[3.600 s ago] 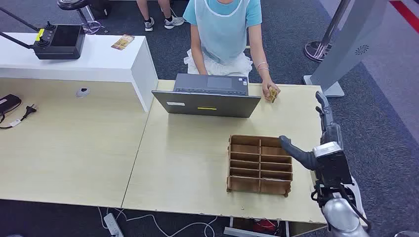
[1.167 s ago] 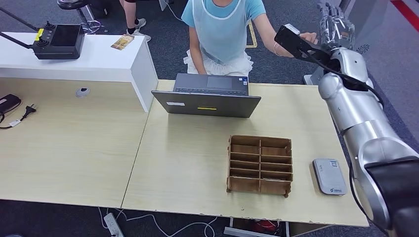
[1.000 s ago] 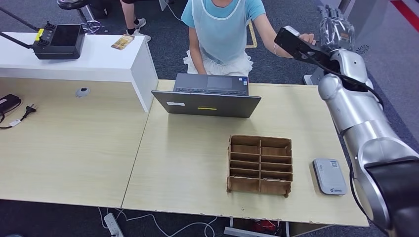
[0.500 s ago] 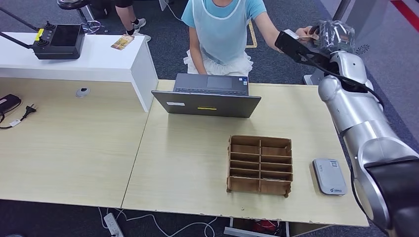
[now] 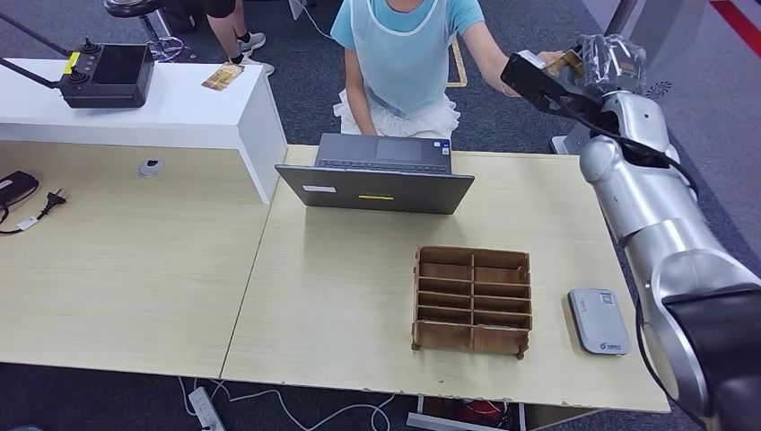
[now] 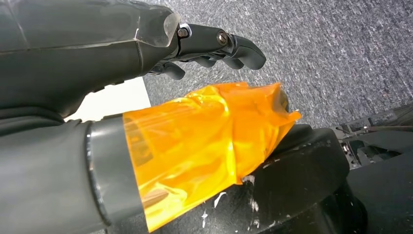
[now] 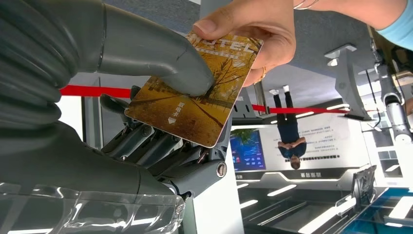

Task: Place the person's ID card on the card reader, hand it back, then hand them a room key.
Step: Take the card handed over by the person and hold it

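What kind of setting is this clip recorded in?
Most likely a mock hotel front desk in a lab or showroom. The right hand and a person's hand both hold a golden card printed with hotel lettering. A grey card reader and a wooden slotted organiser sit on the pale wooden desk.

The card [image 7: 195, 105] is partly hidden: the right hand [image 7: 146, 97] has its thick thumb over one part, and the person's hand [image 7: 253, 29] covers the end farthest from the robot's wrist. Its top word is cut by the person's fingers and its small print is too tiny to read. From the head view the card is only a small gold sliver [image 5: 567, 63] beside the right hand. The left hand [image 6: 204, 44] has fingertips in view beside an orange wrap [image 6: 204, 146].
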